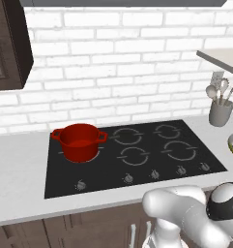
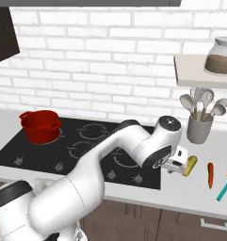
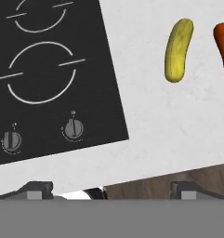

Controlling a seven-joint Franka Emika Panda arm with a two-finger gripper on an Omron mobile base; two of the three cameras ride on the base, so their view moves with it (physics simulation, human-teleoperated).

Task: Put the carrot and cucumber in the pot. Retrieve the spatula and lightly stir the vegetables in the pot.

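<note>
No writing can be read on anything. One glossy red round pot point(image 1: 79, 141) stands on the black glass cooktop's point(image 1: 137, 164) single left burner, near its left edge. On the pale grey counter point(image 2: 190, 188) right of the cooktop lie one stubby yellow-green cucumber point(image 3: 178, 50), one slim orange carrot point(image 2: 210, 174) beside it, and one teal-handled spatula point(image 2: 225, 184) nearest the counter's right end. The two-finger gripper point(image 2: 178, 165) hangs wide open over bare counter beside the cucumber, holding nothing
</note>
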